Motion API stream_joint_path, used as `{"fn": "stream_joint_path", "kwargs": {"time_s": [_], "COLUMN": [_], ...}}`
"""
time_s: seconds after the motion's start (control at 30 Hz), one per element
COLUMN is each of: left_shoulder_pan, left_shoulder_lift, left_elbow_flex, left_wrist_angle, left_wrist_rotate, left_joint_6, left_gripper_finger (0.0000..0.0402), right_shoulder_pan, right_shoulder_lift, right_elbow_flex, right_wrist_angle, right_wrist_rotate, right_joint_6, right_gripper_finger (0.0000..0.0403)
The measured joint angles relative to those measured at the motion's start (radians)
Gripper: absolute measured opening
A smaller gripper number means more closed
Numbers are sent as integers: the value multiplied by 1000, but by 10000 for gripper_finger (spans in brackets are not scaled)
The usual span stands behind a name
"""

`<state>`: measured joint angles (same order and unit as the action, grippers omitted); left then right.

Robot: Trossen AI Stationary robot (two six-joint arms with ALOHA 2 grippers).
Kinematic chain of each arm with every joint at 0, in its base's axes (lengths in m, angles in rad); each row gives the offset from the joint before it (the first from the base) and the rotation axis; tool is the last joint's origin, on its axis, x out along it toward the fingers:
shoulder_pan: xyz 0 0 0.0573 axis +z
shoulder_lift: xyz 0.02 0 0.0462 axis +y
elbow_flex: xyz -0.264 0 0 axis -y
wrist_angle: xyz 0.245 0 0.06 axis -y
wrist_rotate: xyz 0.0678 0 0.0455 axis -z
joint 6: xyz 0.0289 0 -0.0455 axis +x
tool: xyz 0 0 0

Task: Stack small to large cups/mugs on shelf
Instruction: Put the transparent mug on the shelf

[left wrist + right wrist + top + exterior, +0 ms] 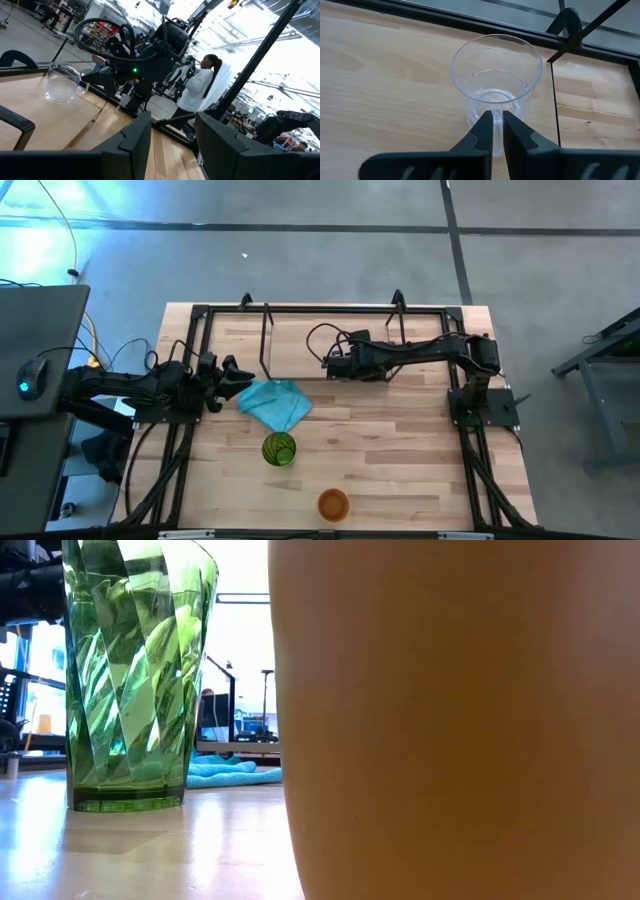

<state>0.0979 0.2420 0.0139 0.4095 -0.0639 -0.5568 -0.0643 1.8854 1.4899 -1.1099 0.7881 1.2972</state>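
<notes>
The small clear cup (pixel 495 75) stands upright on the shelf's wooden board (pixel 385 75), and it also shows in the left wrist view (pixel 62 84). My right gripper (pixel 497 127) reaches over the shelf (pixel 300 340) from the table's right and is shut on that cup. The green cup (pixel 279 449) and the orange cup (pixel 333 504) stand on their bases on the tabletop nearer the front. My left gripper (pixel 172 150) is open at the table's left (pixel 232 375), beside the teal cloth (pixel 275 403), and touches nothing. My right gripper pinches a thin clear handle-like part (pixel 497 116) on the side of the clear cup that faces the arm, between its two fingers. The fingers (pixel 482 130) come slanting down from the table's right. The cup stays upright with its base on the shelf board.
The shelf's thin black legs (pixel 567 30) rise close behind the clear cup. The table's black frame (pixel 180 420) runs along both sides. A person in white (pixel 200 85) stands in the room beyond. The orange cup (pixel 460 720) fills much of the low view.
</notes>
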Motion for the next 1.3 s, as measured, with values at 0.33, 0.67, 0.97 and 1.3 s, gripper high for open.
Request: {"fn": "stream_joint_path", "kwargs": {"time_s": [0.33, 0.67, 0.97, 1.3], "left_shoulder_pan": [0, 0, 0, 0], "left_shoulder_lift": [0, 0, 0, 0], "left_elbow_flex": [0, 0, 0, 0], "left_wrist_angle": [0, 0, 0, 0], "left_wrist_rotate": [0, 0, 0, 1], "left_joint_6": [0, 2, 2, 2], "left_gripper_finger": [143, 143, 143, 143], "right_shoulder_pan": [0, 0, 0, 1], "right_shoulder_lift": [0, 1, 1, 1], "right_elbow_flex": [0, 0, 0, 0], "right_wrist_angle": [-4, -8, -10, -49], "right_wrist_rotate": [-7, -9, -12, -15], "right_joint_6": [0, 3, 3, 48], "right_gripper_finger": [25, 26, 29, 81]}}
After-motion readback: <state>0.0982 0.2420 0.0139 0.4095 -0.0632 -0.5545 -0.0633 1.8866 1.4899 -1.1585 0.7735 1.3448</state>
